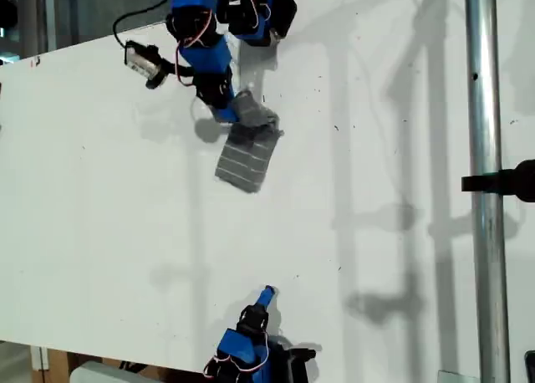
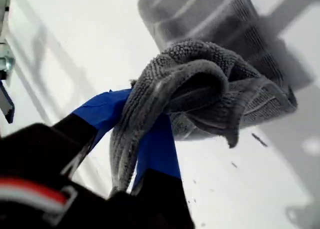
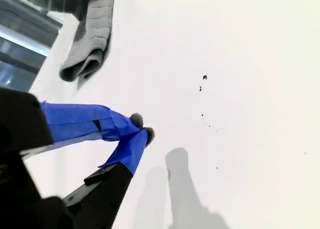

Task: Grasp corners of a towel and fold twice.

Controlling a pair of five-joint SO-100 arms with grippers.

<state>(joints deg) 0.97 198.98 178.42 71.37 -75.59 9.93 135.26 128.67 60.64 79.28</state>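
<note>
While the towel (image 1: 247, 153) hangs bunched up from my first gripper (image 2: 137, 134), most of it lies on the white table (image 1: 100, 199) just past the tips, already looking folded into a small striped strip. My first gripper is clenched on a thick wad of the cloth, not on one neat corner. I think the good way now is to carry the held end slowly and low over the flat part, line up the edges, and only then let go. My second gripper (image 3: 140, 131) is well apart from the towel, its blue jaws pressed together with nothing between them. It could come closer and hold the flat part down.
</note>
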